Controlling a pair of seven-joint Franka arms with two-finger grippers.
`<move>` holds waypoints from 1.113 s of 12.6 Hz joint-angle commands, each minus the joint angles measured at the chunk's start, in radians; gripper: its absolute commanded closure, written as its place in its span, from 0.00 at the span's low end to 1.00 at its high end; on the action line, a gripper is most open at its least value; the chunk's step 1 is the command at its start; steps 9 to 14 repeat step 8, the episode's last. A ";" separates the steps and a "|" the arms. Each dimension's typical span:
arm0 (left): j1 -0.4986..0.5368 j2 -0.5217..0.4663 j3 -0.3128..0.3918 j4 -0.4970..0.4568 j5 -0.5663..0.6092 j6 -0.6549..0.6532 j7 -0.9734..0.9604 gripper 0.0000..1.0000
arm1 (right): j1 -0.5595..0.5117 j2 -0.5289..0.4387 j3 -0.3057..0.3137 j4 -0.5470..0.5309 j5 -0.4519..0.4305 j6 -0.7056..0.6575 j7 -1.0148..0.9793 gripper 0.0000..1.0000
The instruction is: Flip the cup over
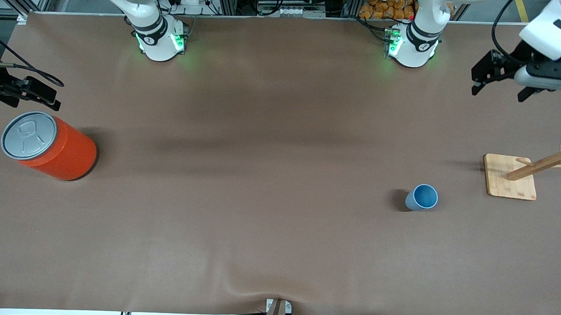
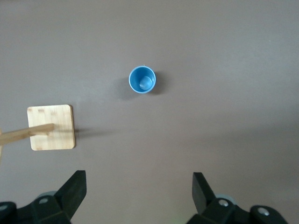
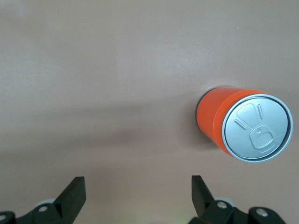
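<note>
A: While both arms hang high at the table's two ends, the cup (image 1: 422, 197) stands upright on the brown table cover (image 1: 268, 231), mouth up, deep blue inside, pale blue on the outside wall.

B: Position of it?

A: Toward the left arm's end of the table, near the wooden rack (image 1: 544, 163) and a little nearer the front camera than the rack's square bamboo base (image 1: 501, 181). Apart from it, not touching. In the left wrist view the cup (image 2: 142, 80) sits alone on bare cover, with the base (image 2: 51, 127) off to one side.

B: Left gripper?

A: The left gripper (image 1: 500, 83) is up in the air over the table cover near the left arm's end, off to one side of the rack. Its fingers (image 2: 74, 186) are spread wide with only table cover between them. Holding nothing.

B: Right gripper?

A: The right gripper (image 1: 35, 93) is up over the right arm's end of the table, high up and off to one side of the orange can (image 1: 52, 147). Its fingers (image 3: 200, 190) are likewise spread wide and hold nothing.

B: The can?

A: Large, orange, upright, with a grey pull-tab lid (image 3: 257, 128). Well apart from the cup, with a long stretch of cover between them.
</note>
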 commanded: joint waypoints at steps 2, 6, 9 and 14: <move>-0.005 -0.045 0.036 -0.007 -0.010 -0.053 0.012 0.00 | -0.010 0.009 0.006 0.022 0.009 -0.016 0.014 0.00; 0.004 -0.030 0.055 0.043 -0.016 -0.083 0.012 0.00 | -0.011 0.007 0.006 0.023 0.006 -0.016 0.014 0.00; 0.016 -0.024 0.055 0.051 -0.019 -0.095 0.005 0.00 | -0.010 0.007 0.006 0.023 0.006 -0.016 0.014 0.00; 0.016 -0.024 0.055 0.051 -0.019 -0.095 0.005 0.00 | -0.010 0.007 0.006 0.023 0.006 -0.016 0.014 0.00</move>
